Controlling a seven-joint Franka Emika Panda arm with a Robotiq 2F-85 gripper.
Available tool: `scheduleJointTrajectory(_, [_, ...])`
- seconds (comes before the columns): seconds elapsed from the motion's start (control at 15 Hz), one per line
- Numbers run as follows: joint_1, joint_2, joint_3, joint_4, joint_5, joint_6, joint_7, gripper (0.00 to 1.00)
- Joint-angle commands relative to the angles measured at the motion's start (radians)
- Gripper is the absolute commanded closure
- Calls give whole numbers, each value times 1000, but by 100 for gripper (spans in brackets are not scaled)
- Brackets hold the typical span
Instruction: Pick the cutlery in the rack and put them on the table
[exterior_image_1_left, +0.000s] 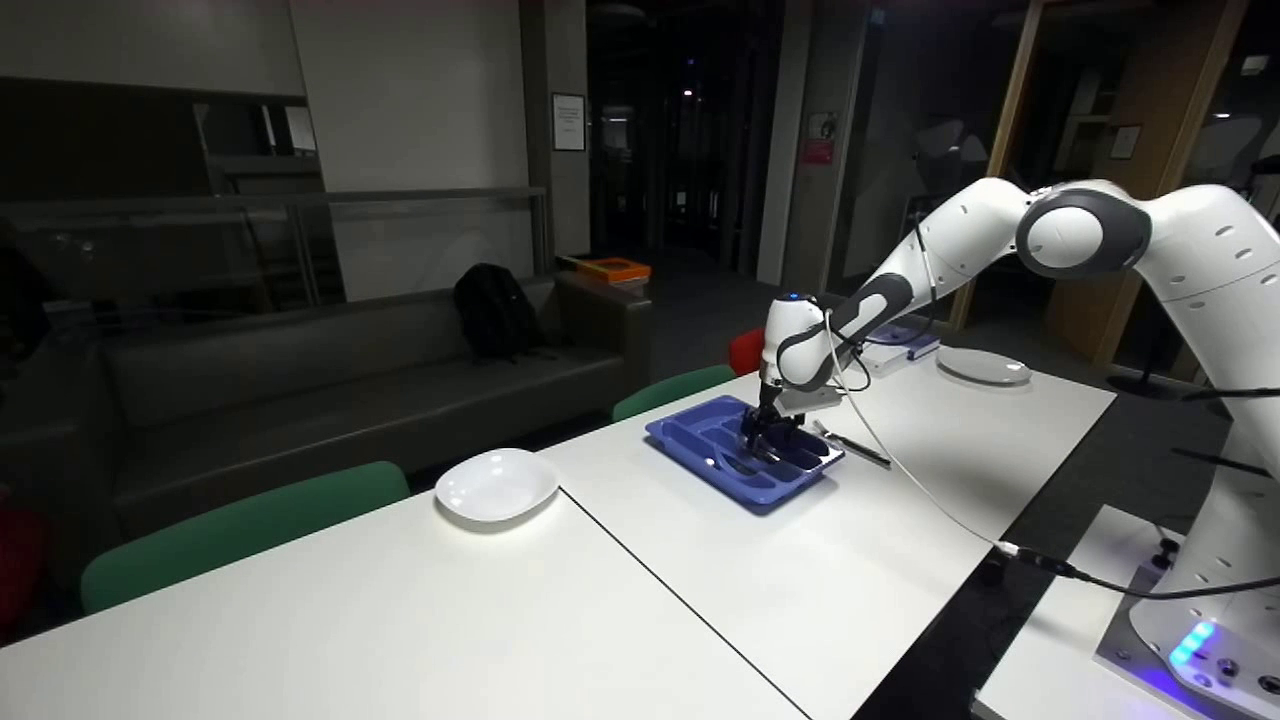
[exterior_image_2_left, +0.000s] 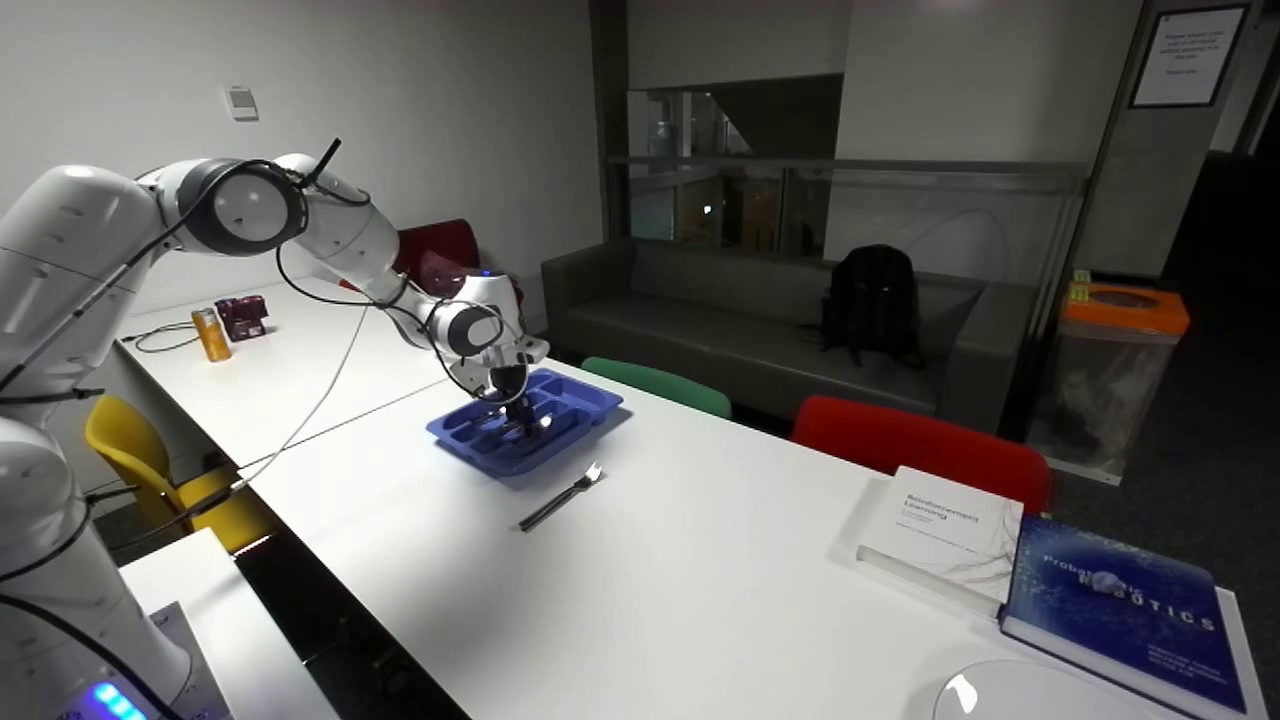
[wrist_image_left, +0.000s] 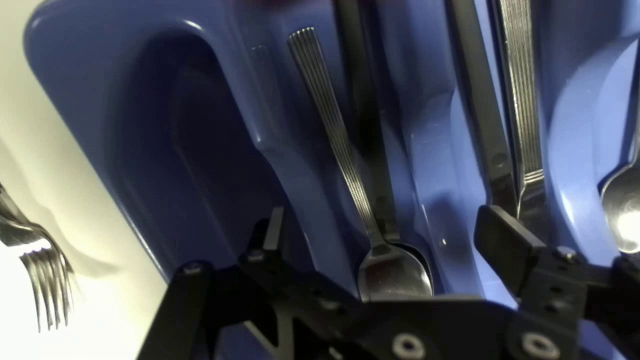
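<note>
Right at the blue tray with empty fingers wide apart!
Straddling, in the wrist view, a spoon lying in there along an eleven-to-five o'clock line; likely needing a sideways squeeze.

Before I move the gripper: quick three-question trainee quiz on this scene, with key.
1. Which utensil lies on the table, beside the tray?
2. True or false: the gripper is shut.
3. The backpack rests on: A) the bin, B) the sofa, C) a chair.

Key:
1: a fork.
2: false, it is open.
3: B.
</note>
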Motion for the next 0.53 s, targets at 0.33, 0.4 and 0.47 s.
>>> scheduleJointTrajectory(0.33, [-27, 72, 21, 100, 12, -49, -96, 0])
scheduleJointTrajectory(0.4, [-31, 75, 23, 103, 13, -55, -104, 0])
scheduleJointTrajectory(0.47, [-32, 80, 23, 110, 13, -60, -109, 0])
